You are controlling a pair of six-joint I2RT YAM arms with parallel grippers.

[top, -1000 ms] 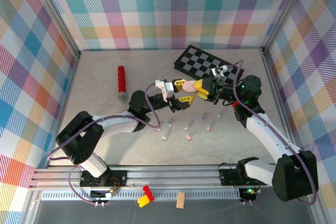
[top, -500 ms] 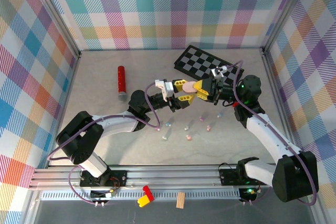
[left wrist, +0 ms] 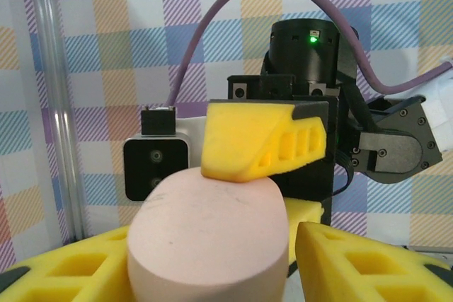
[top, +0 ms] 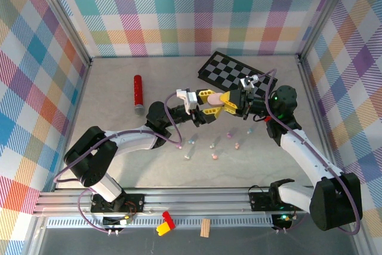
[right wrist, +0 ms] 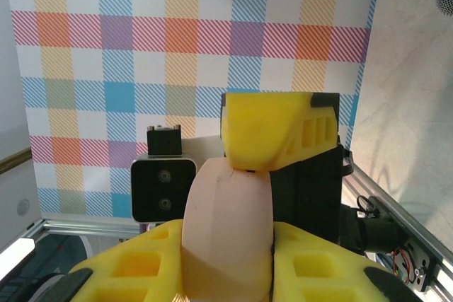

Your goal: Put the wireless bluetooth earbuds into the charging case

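The wireless bluetooth earbuds (top: 213, 145) are left loose on the surface (top: 250, 171), scattered in a small cluster of pastel buds directly beneath the two arms, none of them lifted or touched. The pink charging case (top: 209, 95) is held in the air above that cluster, between the two tools, and no open seam or cavity can be made out on it. It is judged to be still closed, so nothing can be inserted yet.

The right tool (right wrist: 226, 231) is clenched on the case, with a yellow pad pressed against each side. This is read as the anchoring grip, meant to keep the body from turning.

The left tool (left wrist: 216, 235) is brought in from the opposite side and set crosswise to the right one. Its fingers flank the case — one seems to touch, while a thin dark sliver shows at the other. It is not yet truly clenched.

The crossed arrangement is best explained as a two-handed attempt on the lid — one tool steadies while the other levers. A slip would drop the case onto the buds below.
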